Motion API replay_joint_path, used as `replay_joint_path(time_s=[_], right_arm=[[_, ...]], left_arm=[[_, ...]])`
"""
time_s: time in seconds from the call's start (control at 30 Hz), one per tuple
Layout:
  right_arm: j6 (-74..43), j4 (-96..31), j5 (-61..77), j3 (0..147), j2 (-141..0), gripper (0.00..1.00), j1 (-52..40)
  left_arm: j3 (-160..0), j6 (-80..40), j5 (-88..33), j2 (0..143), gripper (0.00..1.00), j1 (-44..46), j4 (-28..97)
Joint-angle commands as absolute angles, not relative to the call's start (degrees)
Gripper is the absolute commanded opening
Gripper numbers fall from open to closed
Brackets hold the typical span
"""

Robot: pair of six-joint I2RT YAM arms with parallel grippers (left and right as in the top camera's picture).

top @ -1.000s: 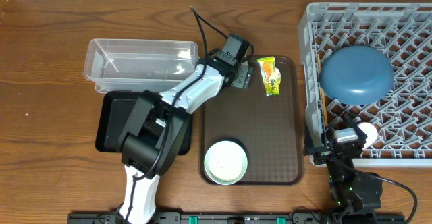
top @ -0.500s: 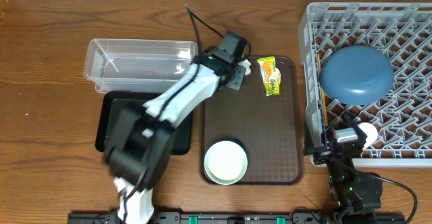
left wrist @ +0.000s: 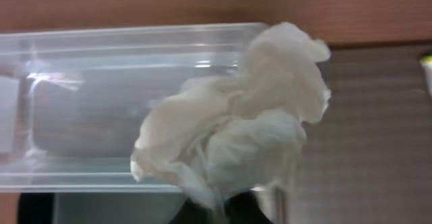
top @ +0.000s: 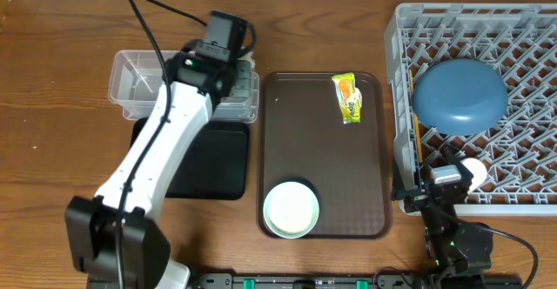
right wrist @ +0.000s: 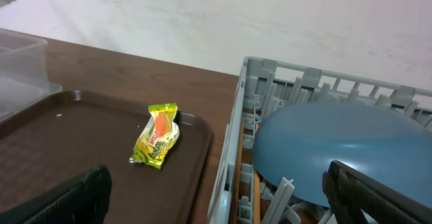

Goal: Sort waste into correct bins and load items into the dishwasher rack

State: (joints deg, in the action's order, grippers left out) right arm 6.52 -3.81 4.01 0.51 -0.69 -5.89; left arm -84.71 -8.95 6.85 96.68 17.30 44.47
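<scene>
My left gripper (left wrist: 226, 209) is shut on the crumpled white tissue (left wrist: 236, 126), which it holds above the right end of the clear tub (left wrist: 101, 82). From overhead, that gripper (top: 233, 63) hangs over the tub (top: 139, 84), and the black tray (top: 218, 163) lies just in front. The yellow-green wrapper (top: 348, 96) lies at the far end of the brown serving tray (top: 322, 150). A dark-blue bowl (top: 459, 96) sits upside down in the grey rack (top: 522, 28). Beside the rack's front left corner my right gripper (right wrist: 223, 204) stands open and empty.
A pale bowl (top: 290, 209) sits at the near end of the brown tray. Wooden chopsticks (top: 416, 124) lie along the rack's left wall. The left arm (top: 148, 158) stretches across the black tray.
The left gripper shut on the tissue near the middle of the brown tray's far edge, then swung left with it to over the clear tub. The right arm stayed still.
</scene>
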Motion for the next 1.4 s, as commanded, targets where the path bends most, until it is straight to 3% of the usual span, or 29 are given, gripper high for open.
replay_joint_path(time_s=[0.0, 0.03, 0.1, 0.17, 0.4, 0.7, 1.37], right_arm=[[6.7, -3.8, 3.6, 0.3, -0.3, 0.99, -5.3], [6.7, -3.8, 3.6, 0.3, -0.3, 0.99, -5.3], [6.7, -3.8, 3.6, 0.3, -0.3, 0.99, -5.3], [6.7, -3.8, 3.6, 0.3, -0.3, 0.99, -5.3], [6.7, -3.8, 3.6, 0.3, -0.3, 0.99, -5.3], [6.7, -3.8, 3.6, 0.3, -0.3, 0.99, -5.3], [6.7, -3.8, 3.6, 0.3, -0.3, 0.99, -5.3]], left_arm=[[-83.9, -9.3, 7.2, 98.8, 0.38, 16.3, 43.7], [-83.9, -7.6, 5.3, 98.9, 0.51, 16.5, 42.7], [-83.9, -6.2, 2.6, 98.6, 0.64, 17.3, 41.0], [-83.9, -6.2, 0.1, 98.5, 0.71, 18.4, 39.3], [-83.8, -6.2, -8.0, 101.6, 0.72, 26.3, 30.8], [-83.8, -6.5, -8.6, 115.2, 0.72, 35.2, 16.6], [-83.8, -28.1, -13.1, 125.2, 0.69, 39.0, 12.7]])
